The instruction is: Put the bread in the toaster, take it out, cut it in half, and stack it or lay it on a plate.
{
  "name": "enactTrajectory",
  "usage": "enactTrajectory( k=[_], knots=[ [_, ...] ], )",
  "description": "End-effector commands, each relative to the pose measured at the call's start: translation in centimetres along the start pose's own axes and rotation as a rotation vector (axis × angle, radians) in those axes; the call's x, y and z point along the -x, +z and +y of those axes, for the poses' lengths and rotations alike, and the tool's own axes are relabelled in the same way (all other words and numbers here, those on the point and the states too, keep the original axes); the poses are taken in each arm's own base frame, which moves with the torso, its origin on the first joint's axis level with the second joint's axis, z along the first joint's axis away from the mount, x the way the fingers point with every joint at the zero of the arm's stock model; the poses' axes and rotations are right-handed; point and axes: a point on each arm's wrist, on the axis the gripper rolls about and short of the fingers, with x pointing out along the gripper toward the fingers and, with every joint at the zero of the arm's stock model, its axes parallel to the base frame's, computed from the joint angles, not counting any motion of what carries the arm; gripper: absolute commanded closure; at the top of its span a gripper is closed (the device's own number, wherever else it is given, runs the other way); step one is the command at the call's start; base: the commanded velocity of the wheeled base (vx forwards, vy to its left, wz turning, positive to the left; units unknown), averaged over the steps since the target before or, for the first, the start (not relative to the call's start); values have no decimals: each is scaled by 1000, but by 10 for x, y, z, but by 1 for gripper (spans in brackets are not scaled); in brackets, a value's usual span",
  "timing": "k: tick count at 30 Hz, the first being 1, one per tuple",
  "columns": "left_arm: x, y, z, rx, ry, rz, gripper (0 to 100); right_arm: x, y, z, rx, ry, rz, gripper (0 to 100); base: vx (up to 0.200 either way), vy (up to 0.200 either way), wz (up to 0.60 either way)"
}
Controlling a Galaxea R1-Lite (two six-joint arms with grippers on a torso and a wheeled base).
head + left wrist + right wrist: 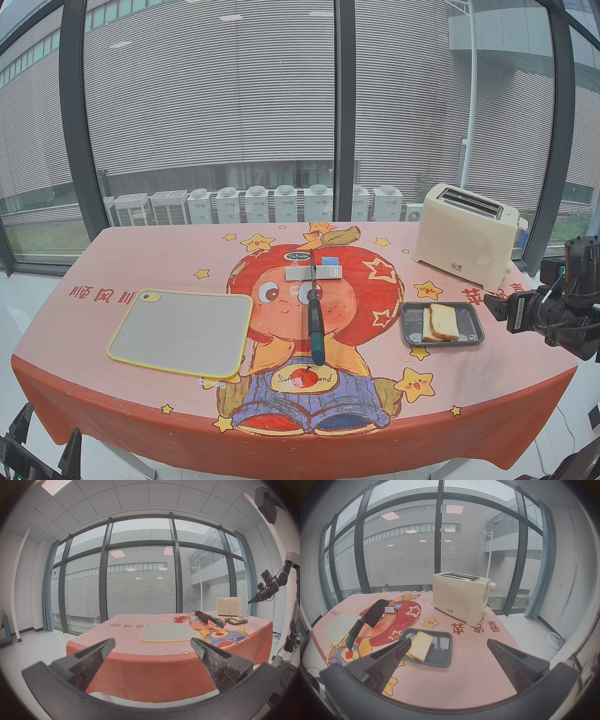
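Table (500, 375) edge near bread tray (472, 326)

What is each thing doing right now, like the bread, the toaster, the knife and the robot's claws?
Bread: whole, lying in the tray.
Toaster: upright, no bread sticking out of its slots.
Knife: lying down, blade propped on a small block, unheld.
Cutting board: lying flat.
Left gripper: open, holding nothing.
Right gripper: open, holding nothing.

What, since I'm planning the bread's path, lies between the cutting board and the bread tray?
In the head view, the knife lies between the cutting board and the tray, its blade resting on a small grey block.
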Motion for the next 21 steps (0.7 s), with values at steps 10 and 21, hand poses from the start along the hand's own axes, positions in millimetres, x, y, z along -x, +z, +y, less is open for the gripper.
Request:
enactTrajectory(
  k=[10, 21],
  knots=[
    [-1, -5, 0, 0, 0, 20, 0, 10, -4, -10, -18, -16, -17, 0, 0, 0, 0],
    [-1, -5, 0, -1, 0, 20, 0, 16, -9, -20, -38, -24, -19, 0, 0, 0, 0]
  ],
)
